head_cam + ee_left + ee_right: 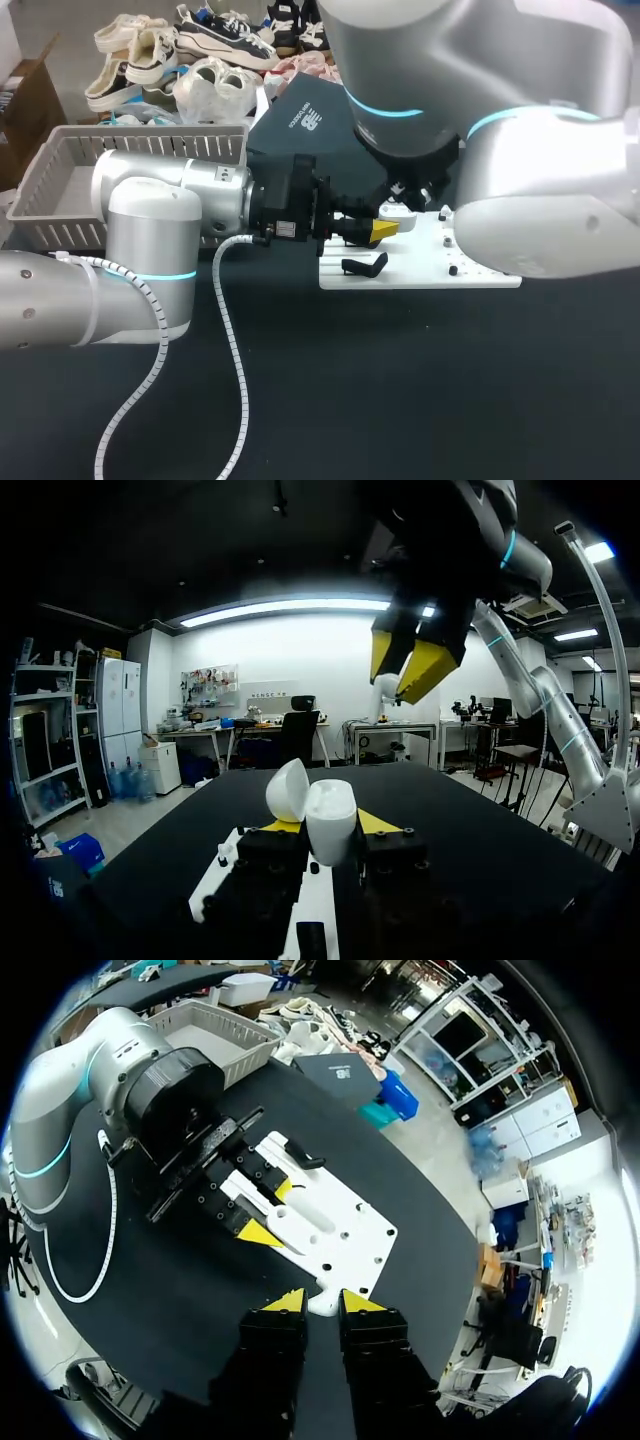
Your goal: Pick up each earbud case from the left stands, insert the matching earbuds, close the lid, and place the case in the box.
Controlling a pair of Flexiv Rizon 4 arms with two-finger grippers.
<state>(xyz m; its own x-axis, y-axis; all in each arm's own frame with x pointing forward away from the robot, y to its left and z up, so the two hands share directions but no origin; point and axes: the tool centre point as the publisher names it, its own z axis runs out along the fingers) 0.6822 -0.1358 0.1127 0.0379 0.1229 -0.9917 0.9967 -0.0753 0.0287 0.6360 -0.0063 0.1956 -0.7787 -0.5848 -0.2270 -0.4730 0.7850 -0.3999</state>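
One open white plastic earbud case [331,818] sits clamped in the left gripper [328,826]. Insertion's next I reckon, and it needs precise aim. Right gripper [408,665] state, can't tell.

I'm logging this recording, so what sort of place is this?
Likely a robotics test bench: the left arm and right arm over a black table, with a white fixture plate and an open earbud case.

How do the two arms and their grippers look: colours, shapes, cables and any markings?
Both the left arm and the right arm have rounded silver-grey housings with glowing cyan rings at the joints. A white spiral-wrapped cable hangs from the left arm. The left gripper and the right gripper have black blocky bodies and wedge-shaped yellow tips; the left bears a small label.
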